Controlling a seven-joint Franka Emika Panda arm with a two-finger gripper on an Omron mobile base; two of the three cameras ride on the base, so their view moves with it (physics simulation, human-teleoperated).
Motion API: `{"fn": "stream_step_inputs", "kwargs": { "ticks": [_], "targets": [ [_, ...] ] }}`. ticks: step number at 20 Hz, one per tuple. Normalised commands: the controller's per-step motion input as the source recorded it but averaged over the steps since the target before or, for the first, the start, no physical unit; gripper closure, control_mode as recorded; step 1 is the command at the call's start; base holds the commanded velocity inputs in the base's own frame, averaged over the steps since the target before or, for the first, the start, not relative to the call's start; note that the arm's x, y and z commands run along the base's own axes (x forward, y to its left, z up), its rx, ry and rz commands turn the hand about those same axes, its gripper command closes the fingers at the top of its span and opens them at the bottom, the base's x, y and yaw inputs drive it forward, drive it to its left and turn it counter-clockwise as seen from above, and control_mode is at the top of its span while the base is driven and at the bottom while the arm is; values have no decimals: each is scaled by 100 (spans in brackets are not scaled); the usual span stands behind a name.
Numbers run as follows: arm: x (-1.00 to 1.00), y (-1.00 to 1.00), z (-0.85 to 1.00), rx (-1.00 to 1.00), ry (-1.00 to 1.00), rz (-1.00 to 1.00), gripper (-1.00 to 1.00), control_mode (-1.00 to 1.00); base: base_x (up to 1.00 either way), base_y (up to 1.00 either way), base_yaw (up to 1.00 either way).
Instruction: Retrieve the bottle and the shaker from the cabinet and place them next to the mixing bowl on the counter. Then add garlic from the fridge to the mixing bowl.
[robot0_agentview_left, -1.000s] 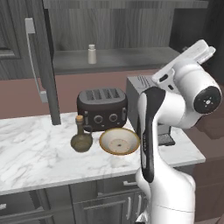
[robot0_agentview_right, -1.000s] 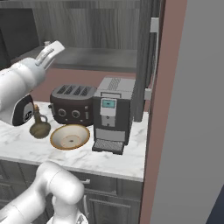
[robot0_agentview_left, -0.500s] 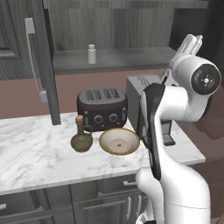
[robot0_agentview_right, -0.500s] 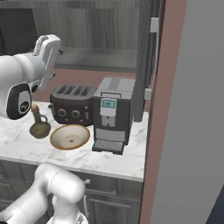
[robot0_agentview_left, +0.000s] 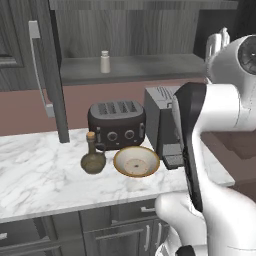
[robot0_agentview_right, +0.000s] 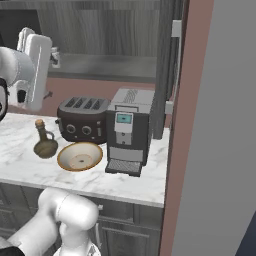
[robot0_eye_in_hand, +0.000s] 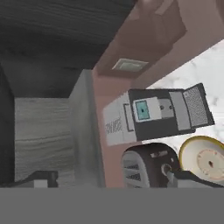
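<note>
The olive-brown bottle stands on the marble counter, just left of the tan mixing bowl. The white shaker stands on the shelf of the open cabinet, up and to the left of the bowl. My gripper is raised high at the right, level with the shelf and far from the shaker, open and empty. One dark fingertip shows at the bottom left of the hand view, far apart from the other. The garlic is hidden.
A black toaster and a grey coffee machine stand behind the bowl. The cabinet door hangs open at the left. A reddish-brown wall closes off the counter's right end.
My arm has lifted and turned, carrying the hand higher beside the cabinet shelf. The jaws have stayed open. Bottle, bowl and shaker have not moved.
</note>
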Motion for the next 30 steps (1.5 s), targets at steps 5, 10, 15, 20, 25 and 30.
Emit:
{"fn": "stream_step_inputs", "kwargs": {
  "ticks": [5, 10, 15, 20, 25, 30],
  "targets": [
    [-64, 8, -43, -24, 35, 60, -100, -100, 0, 0, 0],
    [-14, 0, -66, -28, 40, 76, -100, -100, 0, 0, 0],
    [15, 0, -7, -34, 31, 74, -100, -100, 0, 0, 0],
    [31, 0, -8, -41, 17, 43, -100, -100, 0, 0, 0],
    [56, 6, -49, -27, -7, 5, -100, -100, 0, 0, 0],
    [80, 4, -91, -6, -26, 7, -100, -100, 0, 0, 0]
  ]
}}
